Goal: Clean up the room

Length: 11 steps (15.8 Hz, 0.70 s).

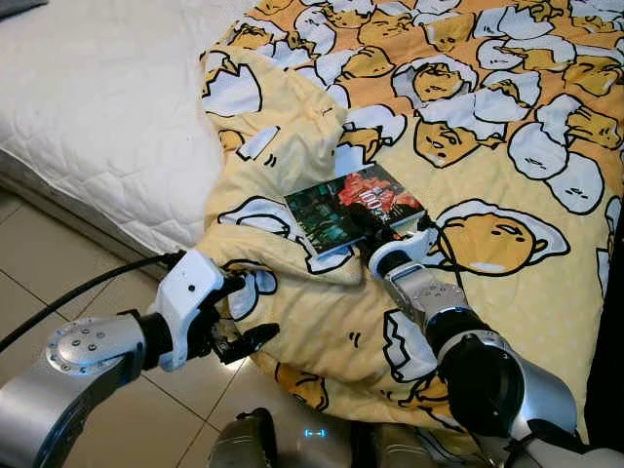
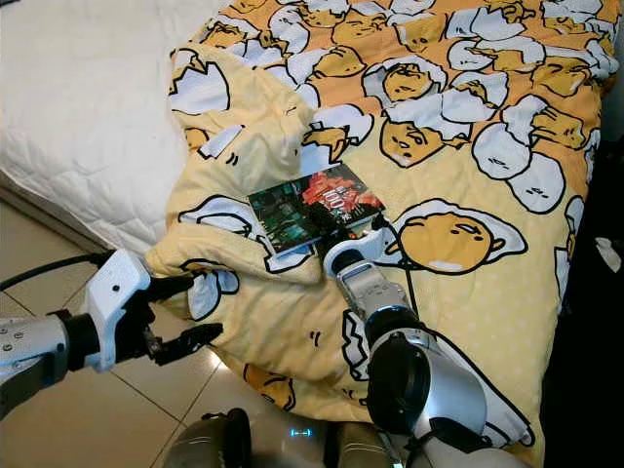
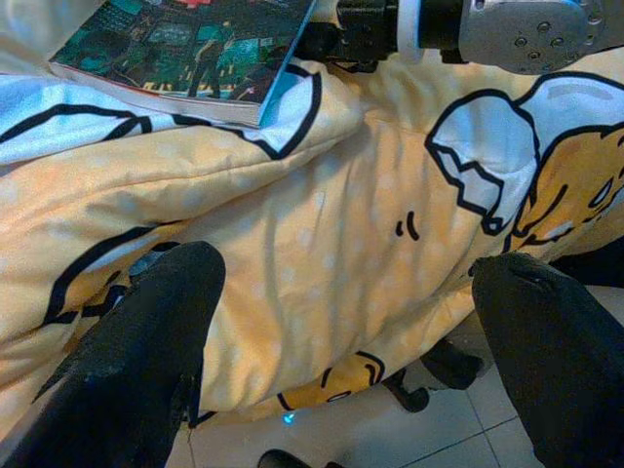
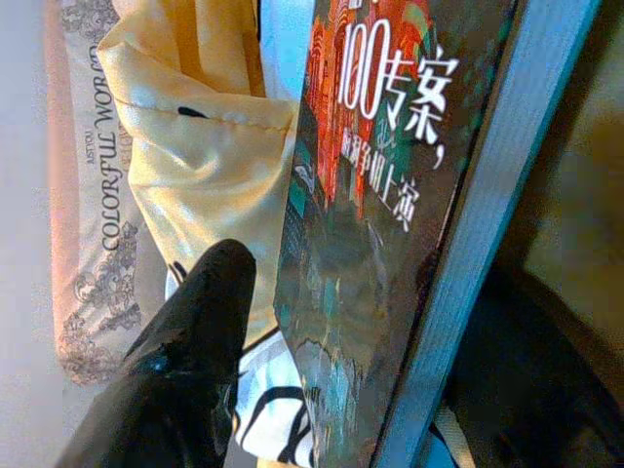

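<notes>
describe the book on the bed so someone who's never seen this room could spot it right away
On the bed, over the yellow egg-cartoon blanket, look at the bunched fold near the floor-side edge. The book lies flat there at the right gripper, the only dark, glossy red-and-teal thing on pale fabric.

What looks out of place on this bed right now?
A book lies askew on the bunched-up yellow blanket, which slumps off the mattress toward the floor. The right claw is at the book's edge; the left claw is open beside the blanket.

Likely a bedroom: mattress (image 1: pixel 88 107), cartoon-print duvet (image 1: pixel 487 175).
</notes>
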Motion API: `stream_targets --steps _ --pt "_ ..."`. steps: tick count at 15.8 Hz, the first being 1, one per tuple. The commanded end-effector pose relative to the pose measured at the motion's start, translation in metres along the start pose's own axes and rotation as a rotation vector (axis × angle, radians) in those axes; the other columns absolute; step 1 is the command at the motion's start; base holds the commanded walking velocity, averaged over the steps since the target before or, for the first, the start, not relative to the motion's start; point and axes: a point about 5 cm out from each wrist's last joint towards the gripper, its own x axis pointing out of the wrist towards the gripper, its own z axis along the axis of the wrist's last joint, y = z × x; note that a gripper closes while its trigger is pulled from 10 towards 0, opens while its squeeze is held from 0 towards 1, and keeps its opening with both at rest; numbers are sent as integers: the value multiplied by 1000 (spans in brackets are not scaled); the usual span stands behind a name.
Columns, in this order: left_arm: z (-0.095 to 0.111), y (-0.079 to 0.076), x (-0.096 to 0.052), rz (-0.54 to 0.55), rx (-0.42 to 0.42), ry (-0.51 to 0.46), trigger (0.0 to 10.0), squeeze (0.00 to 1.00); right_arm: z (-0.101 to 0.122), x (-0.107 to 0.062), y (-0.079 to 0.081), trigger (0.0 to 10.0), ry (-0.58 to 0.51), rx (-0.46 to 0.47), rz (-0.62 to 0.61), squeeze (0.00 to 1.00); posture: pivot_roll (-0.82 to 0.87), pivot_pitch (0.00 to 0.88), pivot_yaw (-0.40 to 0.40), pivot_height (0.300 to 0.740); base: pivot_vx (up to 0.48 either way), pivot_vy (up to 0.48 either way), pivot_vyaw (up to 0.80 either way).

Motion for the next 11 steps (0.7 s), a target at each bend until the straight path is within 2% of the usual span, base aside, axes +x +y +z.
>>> stream_targets --steps 1,11 --pt "2 -3 0 -7 4 -3 10000 1000 -3 2 3 0 10 -6 -2 0 164 230 9 740 0 0 0" --pt "2 1 5 -3 10 -7 10000 1000 -1 1 1 0 -2 -28 -5 0 149 203 11 740 0 0 0"
